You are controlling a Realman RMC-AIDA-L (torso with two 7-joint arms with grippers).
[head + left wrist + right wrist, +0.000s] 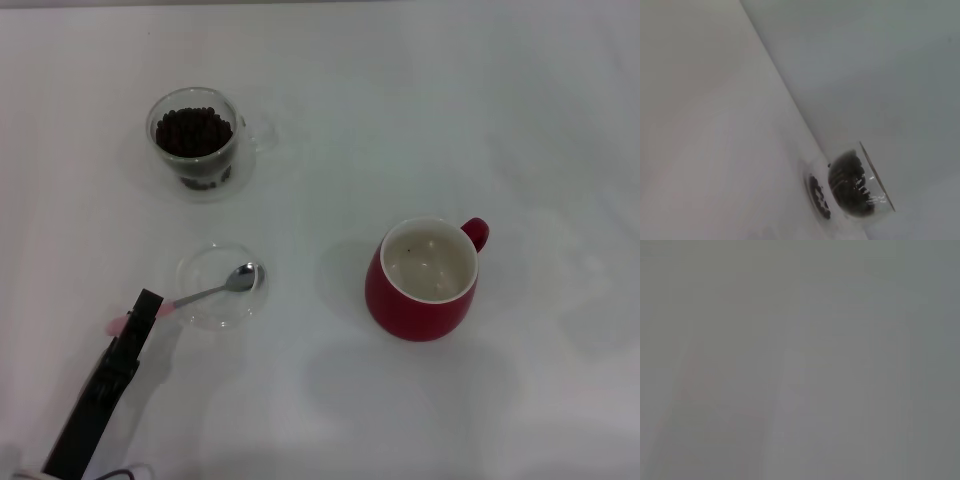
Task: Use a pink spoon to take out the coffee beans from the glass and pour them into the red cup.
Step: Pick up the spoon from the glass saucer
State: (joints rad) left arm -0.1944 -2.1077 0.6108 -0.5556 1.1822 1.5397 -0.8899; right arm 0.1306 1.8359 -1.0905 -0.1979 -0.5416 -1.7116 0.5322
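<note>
Spoon first: the pink spoon (205,294) lies with its long axis slanting across the head view, its shiny metal bowl resting inside a shallow clear glass dish (218,287) and pointing toward the red cup, its slim pale pink handle running out over the dish rim toward the robot's left and near edge. The left gripper (140,318), a dark flat-sided arm end, sits at the handle's tip, where a bit of pink shows beside it; the jaws appear to be at the handle, but whether they are clamped on it or apart cannot be told from this angle. Farther from the robot stands the glass (197,141), clear and double-walled, its side handle pointing to the robot's right, filled with small dark coffee beans (192,130); the left wrist view shows it tilted in frame with the beans (847,180) heaped inside. The red cup (424,282), rounded and glossy with a white inside, stands well to the right on the white tabletop (330,120), its loop handle pointing right and away. The right gripper is out of view.
</note>
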